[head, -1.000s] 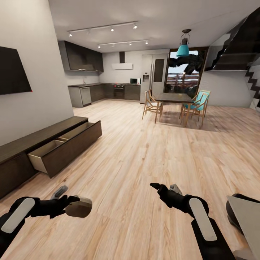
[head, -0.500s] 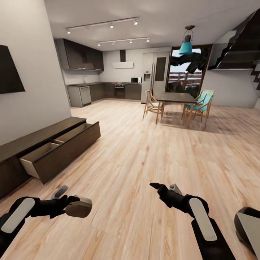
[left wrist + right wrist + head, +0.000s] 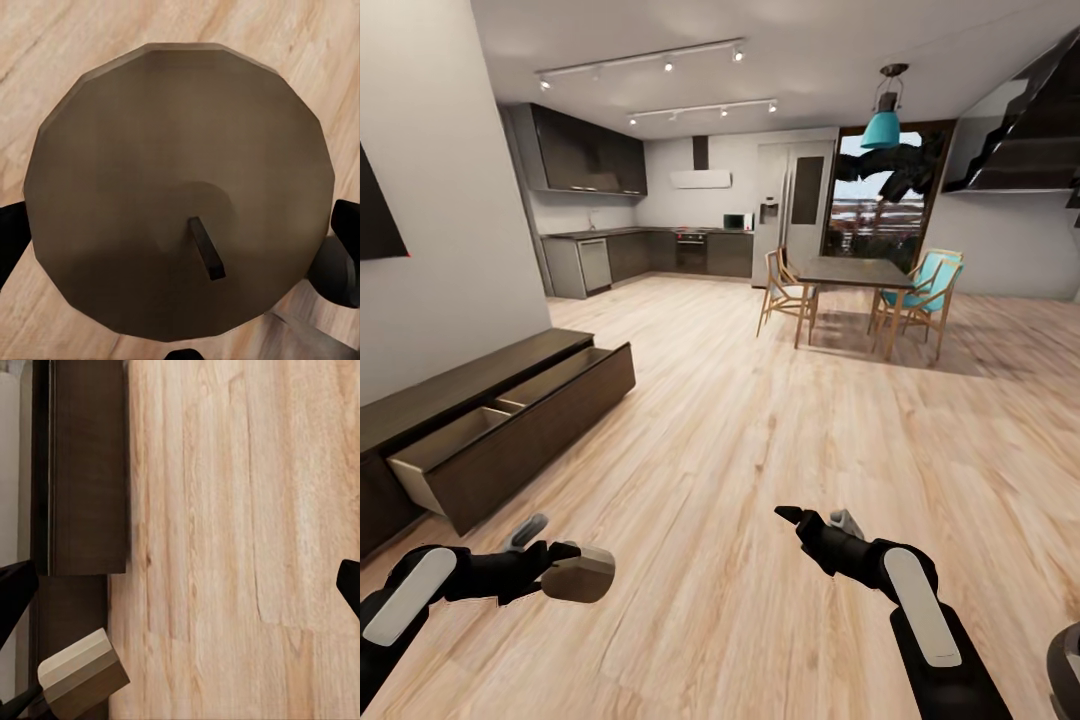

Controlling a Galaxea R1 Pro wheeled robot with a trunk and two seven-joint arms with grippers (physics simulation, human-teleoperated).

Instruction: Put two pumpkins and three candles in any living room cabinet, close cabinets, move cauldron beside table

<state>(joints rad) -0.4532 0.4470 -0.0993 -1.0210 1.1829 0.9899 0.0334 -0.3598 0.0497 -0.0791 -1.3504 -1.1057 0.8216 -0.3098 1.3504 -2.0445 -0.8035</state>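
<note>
Head view: the left gripper (image 3: pixel 565 560) is clamped on a beige candle (image 3: pixel 580 578) above the wood floor (image 3: pixel 760 450); the cabinet (image 3: pixel 480 420), one drawer (image 3: pixel 510 440) pulled out, lies well ahead of the fingers. The right gripper (image 3: pixel 815 520) is spread wide and carries nothing.

Left wrist view: the candle (image 3: pixel 180 195), wick end facing the camera, sits between the dark fingertips (image 3: pixel 345 229).

Right wrist view: the fingertips (image 3: pixel 15 592) stand far apart; the cabinet (image 3: pixel 79 472) and candle (image 3: pixel 82 671) lie beside one fingertip.

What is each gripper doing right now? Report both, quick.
Left gripper: shut on a candle, wick end facing the wrist camera.
Right gripper: open, holding nothing, above bare wooden floor.
</note>
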